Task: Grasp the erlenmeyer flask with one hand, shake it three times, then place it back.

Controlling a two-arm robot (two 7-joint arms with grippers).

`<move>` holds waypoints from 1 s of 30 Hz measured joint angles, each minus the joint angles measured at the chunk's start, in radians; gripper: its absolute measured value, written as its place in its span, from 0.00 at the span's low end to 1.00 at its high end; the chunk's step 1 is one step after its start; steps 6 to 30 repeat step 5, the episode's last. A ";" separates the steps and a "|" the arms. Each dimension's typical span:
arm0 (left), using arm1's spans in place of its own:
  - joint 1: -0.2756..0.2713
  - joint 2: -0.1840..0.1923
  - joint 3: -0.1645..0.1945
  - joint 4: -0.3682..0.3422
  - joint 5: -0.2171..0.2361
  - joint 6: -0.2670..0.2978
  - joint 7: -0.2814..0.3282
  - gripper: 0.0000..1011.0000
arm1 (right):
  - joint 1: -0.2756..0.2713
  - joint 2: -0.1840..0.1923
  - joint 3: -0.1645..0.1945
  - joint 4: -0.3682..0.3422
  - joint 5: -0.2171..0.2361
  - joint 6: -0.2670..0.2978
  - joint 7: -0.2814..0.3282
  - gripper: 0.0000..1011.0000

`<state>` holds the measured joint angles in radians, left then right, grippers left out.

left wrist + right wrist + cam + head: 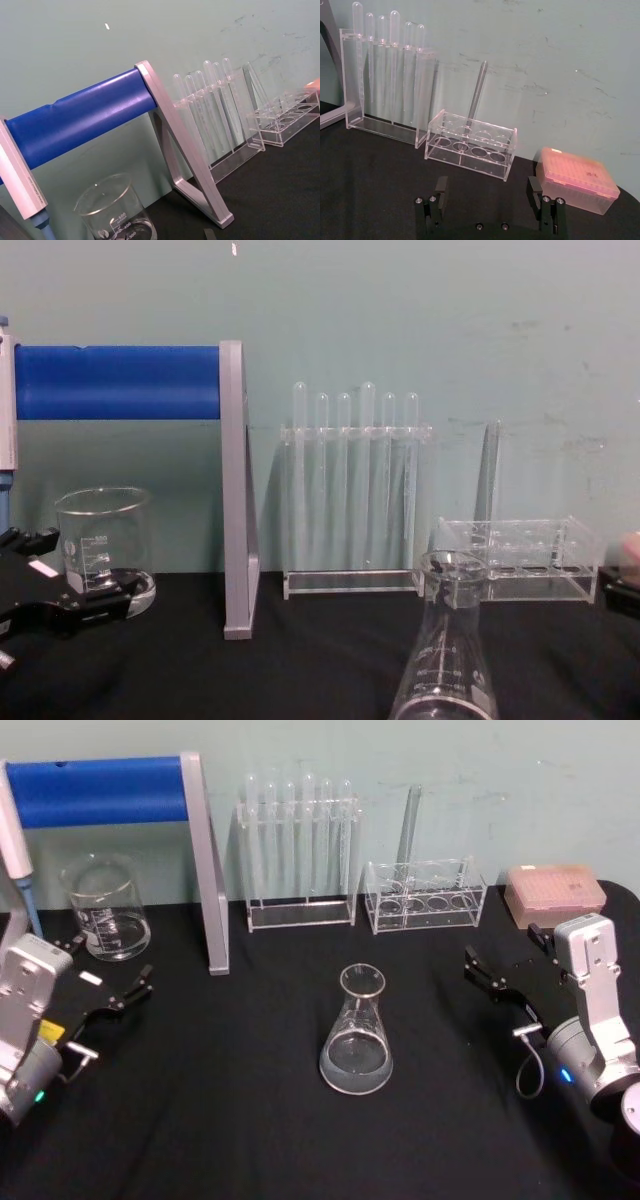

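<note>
The erlenmeyer flask [356, 1030] stands upright and alone on the black table [230, 1120], near its middle; in the chest view the erlenmeyer flask [445, 660] rises at the lower centre-right. My left gripper [108, 968] is raised at the table's left, open, well left of the flask and just in front of a beaker. My right gripper [508, 955] sits to the flask's right, also apart from it. In the right wrist view the right gripper [487, 192] is open with nothing between its fingers [440, 192].
A glass beaker [105, 910] stands back left under a blue-barred stand with a grey leg [212, 870]. Behind the flask are a tall test tube rack [298, 850] and a low clear rack [425, 895]. A pink tip box [555, 890] sits back right.
</note>
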<state>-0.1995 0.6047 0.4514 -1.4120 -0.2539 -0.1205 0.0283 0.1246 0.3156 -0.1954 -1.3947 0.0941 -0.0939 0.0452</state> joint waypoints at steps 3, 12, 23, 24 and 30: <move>0.000 0.000 0.000 0.000 0.000 0.000 0.000 0.99 | 0.000 0.000 0.000 0.000 0.000 0.000 0.000 0.99; 0.000 0.000 0.000 0.000 0.000 0.000 0.000 0.99 | 0.000 0.000 0.000 0.000 0.000 0.000 0.000 0.99; 0.000 0.000 0.000 0.000 0.000 0.000 0.000 0.99 | 0.000 0.000 0.000 0.000 0.000 0.000 0.000 0.99; 0.000 0.000 0.000 0.000 0.000 0.000 0.000 0.99 | 0.000 0.000 0.000 0.000 0.000 0.000 0.000 0.99; 0.000 0.000 0.000 0.000 0.000 0.000 0.000 0.99 | 0.000 0.000 0.000 0.000 0.000 0.000 0.000 0.99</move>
